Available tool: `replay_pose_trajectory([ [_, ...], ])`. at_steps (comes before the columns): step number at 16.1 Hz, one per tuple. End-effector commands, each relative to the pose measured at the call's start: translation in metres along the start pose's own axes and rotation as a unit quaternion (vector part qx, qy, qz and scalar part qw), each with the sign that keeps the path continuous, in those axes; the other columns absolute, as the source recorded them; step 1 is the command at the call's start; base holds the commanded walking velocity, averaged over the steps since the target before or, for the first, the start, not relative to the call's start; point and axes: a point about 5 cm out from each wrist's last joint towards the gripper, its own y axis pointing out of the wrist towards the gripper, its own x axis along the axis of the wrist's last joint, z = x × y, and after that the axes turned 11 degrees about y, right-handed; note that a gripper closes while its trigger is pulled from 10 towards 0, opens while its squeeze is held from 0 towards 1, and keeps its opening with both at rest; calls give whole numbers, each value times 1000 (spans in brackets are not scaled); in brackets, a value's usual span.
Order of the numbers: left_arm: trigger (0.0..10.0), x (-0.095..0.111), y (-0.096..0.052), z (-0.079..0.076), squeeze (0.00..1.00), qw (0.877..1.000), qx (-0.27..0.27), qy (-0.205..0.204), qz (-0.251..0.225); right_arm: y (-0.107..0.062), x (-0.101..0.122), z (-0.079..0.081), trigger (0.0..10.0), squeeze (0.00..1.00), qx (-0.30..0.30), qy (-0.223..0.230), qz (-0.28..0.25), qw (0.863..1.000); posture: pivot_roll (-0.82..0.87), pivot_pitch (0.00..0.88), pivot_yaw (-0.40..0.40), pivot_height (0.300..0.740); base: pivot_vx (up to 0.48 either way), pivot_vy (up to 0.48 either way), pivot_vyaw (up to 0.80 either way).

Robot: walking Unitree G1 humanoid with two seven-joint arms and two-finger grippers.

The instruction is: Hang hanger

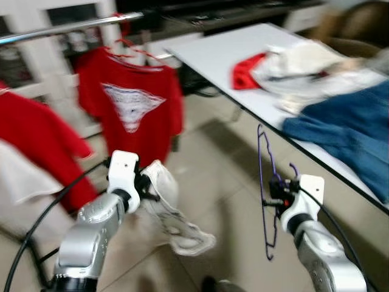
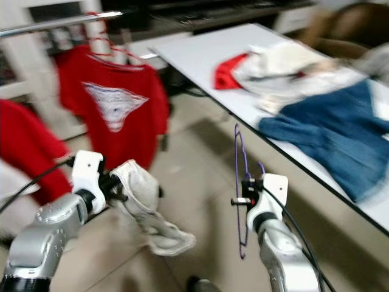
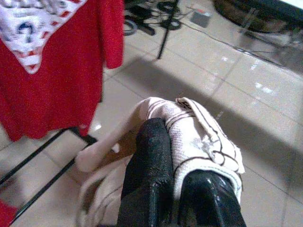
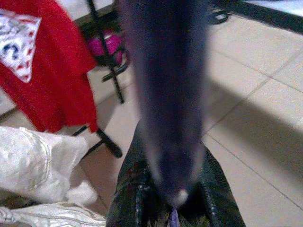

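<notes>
- My right gripper (image 1: 275, 199) is clamped on the purple hanger (image 1: 265, 182), which stands upright between my jaws.
- My left gripper (image 1: 146, 185) is clamped on a white garment (image 1: 173, 216) drooping below.
- I judge I'm mid-carry; next, turn toward the table with both still held apart.
- The table edge (image 1: 316, 159) is near my right jaws; open floor lies ahead.

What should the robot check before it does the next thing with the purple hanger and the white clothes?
1. Right gripper shut on the purple hanger: ok.
2. Left gripper shut on the white garment: ok.
3. Garment threaded onto the hanger: not ok, they are apart.
4. Garment off the floor: ok.
5. Free spot on the rail beside the red T-shirt: cannot tell, the picture is blurred.
6. Hanger apart from the white table edge: cannot tell, its top seems to meet the edge.
</notes>
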Motion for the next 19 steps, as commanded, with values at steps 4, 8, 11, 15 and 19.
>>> replay_pose_trajectory([
  [4, 10000, 17, 6, 1, 0, 998, 25, 41, -37, 2, 6, -1, 10000, 0, 3, -16, -7, 1000, -29, 47, -20, 740, 0, 0, -800],
  [8, 10000, 22, 6, -3, 0, 997, 29, 44, -63, 13, 8, 1, 10000, 0, 17, -29, -1, 999, -18, 42, -50, 740, 0, 0, -800],
  [11, 10000, 20, 3, -3, 0, 996, 30, 42, -67, 18, 9, 0, 10000, 0, 19, -32, 2, 999, -23, 41, -57, 740, 0, 0, -800],
  [15, 10000, 24, 9, -6, 0, 995, 29, 54, -75, 18, 11, 1, 10000, 0, 18, -40, -5, 999, -33, 36, -52, 740, 0, 0, -200],
  [19, 10000, 22, 10, -9, 0, 996, 23, 54, -73, 12, 11, -3, 10000, 0, 21, -77, -23, 997, -44, 45, -38, 740, 0, -344, -200],
])
